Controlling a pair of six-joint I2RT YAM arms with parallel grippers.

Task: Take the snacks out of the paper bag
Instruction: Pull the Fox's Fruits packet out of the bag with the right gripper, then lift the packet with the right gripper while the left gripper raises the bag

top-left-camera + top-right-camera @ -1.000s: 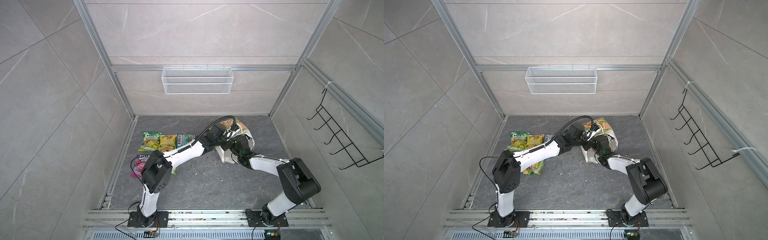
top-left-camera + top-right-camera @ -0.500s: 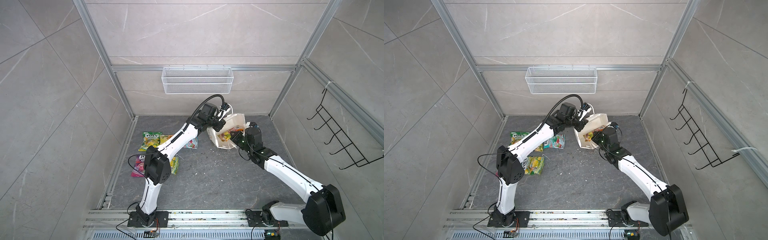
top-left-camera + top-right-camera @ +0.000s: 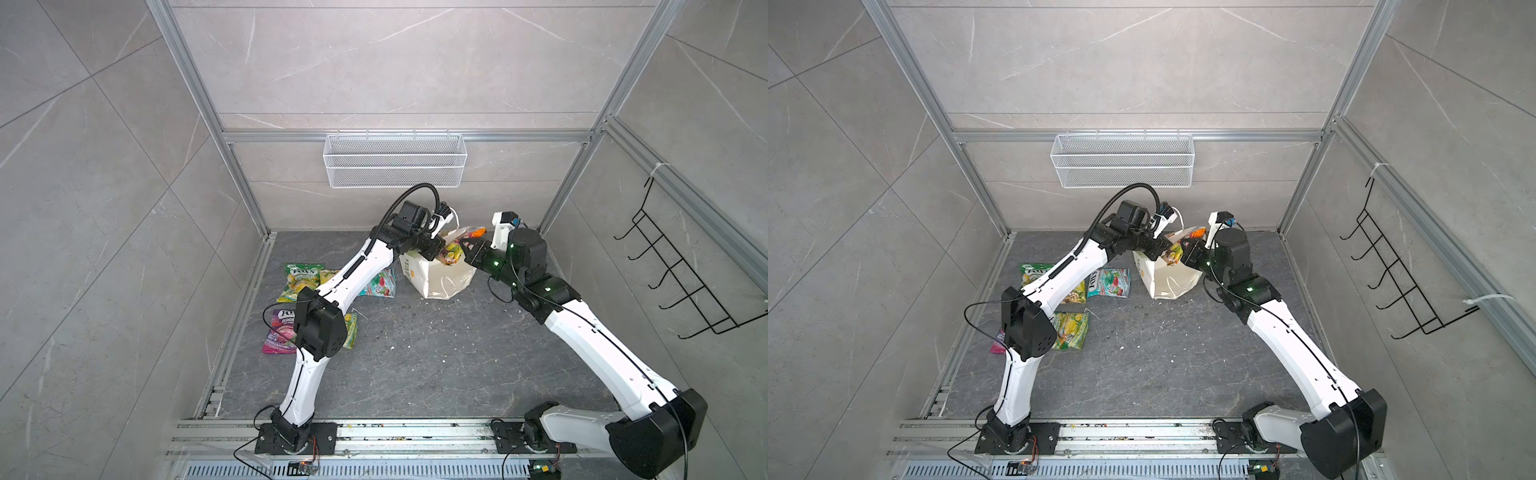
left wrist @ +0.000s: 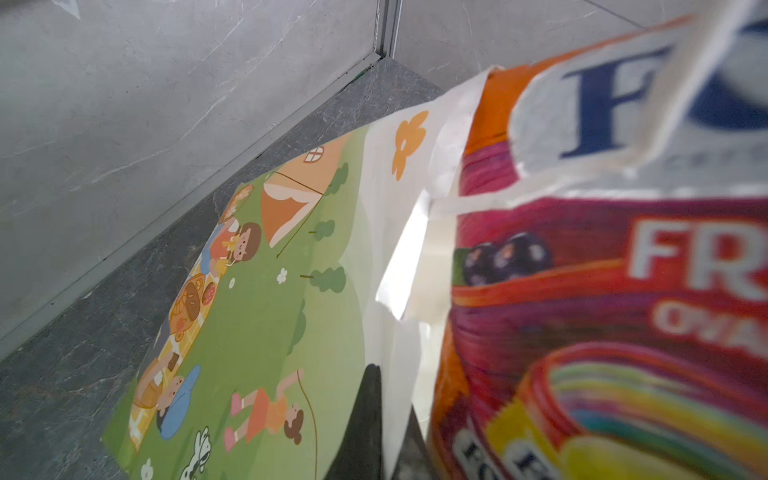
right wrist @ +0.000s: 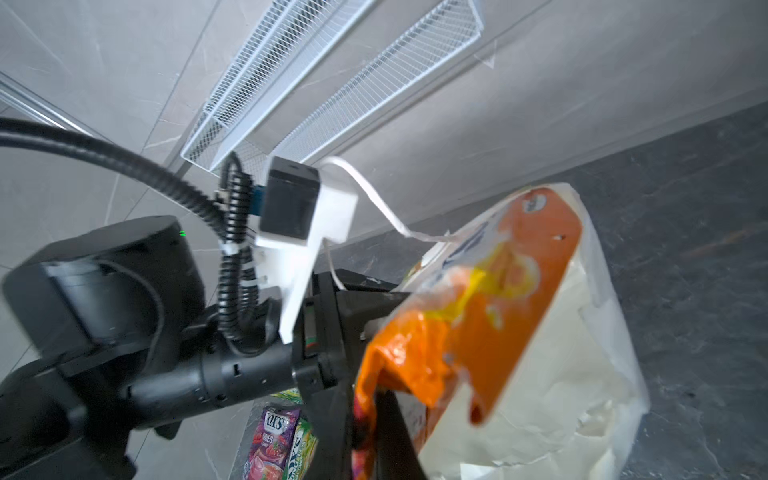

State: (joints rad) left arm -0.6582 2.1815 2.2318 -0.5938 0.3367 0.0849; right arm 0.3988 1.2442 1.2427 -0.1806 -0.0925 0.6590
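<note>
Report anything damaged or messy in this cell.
The paper bag is badly crumpled and creased along its side. White flecks lie scattered on the grey floor in front of it, like torn scraps or crumbs.

White paper bag [image 3: 1169, 282] upright on grey worktop [image 3: 1163, 365], left hand [image 3: 1158, 250] pinching its rim, right hand [image 3: 1185, 250] clamping orange packet [image 3: 1174, 254] at its mouth, other packets [image 3: 1108, 283] lying flat leftward.

In the left wrist view the glossy orange-red snack packet [image 4: 602, 291] is out of focus and cut by the right and lower edges; "F", part of an "O", "FR" and "OVA" can be read. In the right wrist view it is blurred too, and the white paper carrier bag [image 5: 561, 374] is cut at the lower edge. In both top views the black elbow of the left arm [image 3: 322, 332] hides part of the purple flat packet [image 3: 277, 332].
</note>
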